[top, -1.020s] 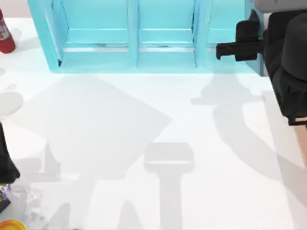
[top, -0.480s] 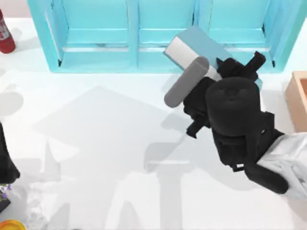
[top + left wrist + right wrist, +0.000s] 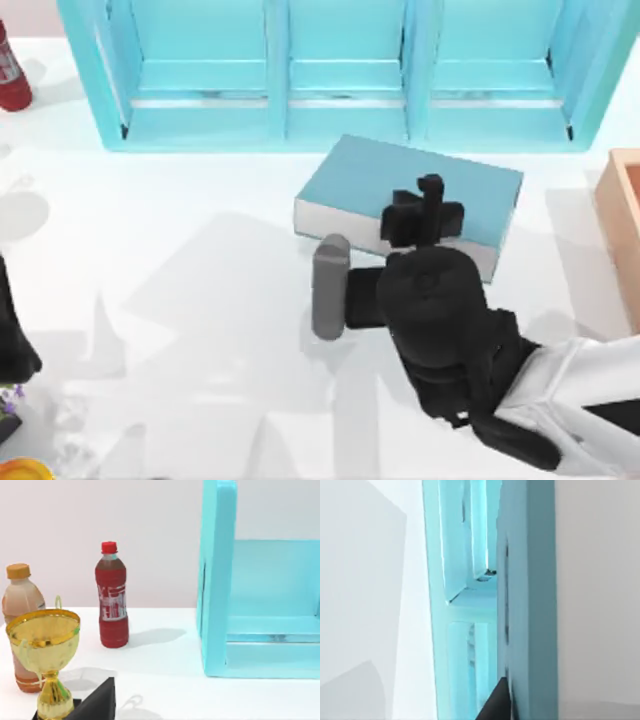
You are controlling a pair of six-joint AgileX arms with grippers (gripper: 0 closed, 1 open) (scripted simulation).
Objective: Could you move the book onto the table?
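Top view: book [image 3: 400, 185] held in the air above table [image 3: 180, 300] just before shelf unit [image 3: 340, 120], right gripper [image 3: 428, 205] over cover, grip unreadable; early lift risks dragging it.

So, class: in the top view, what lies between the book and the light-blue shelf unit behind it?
Nothing: only a bare strip of the table separates the book from the shelf unit.
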